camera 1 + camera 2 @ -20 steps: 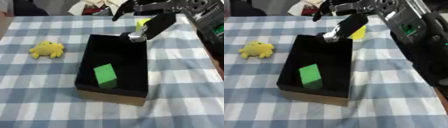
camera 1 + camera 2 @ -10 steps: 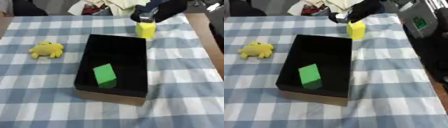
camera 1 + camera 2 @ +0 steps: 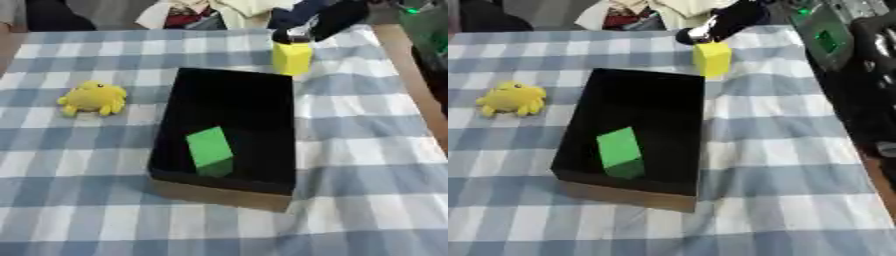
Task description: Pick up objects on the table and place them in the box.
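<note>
The right hand reaches the yellow block behind the black box; its fingers' state is unclear. Good practice: grasp the block's sides squarely.

light: even, soft | shadows: faint | focus: blurry throughout | box interior: dark
</note>
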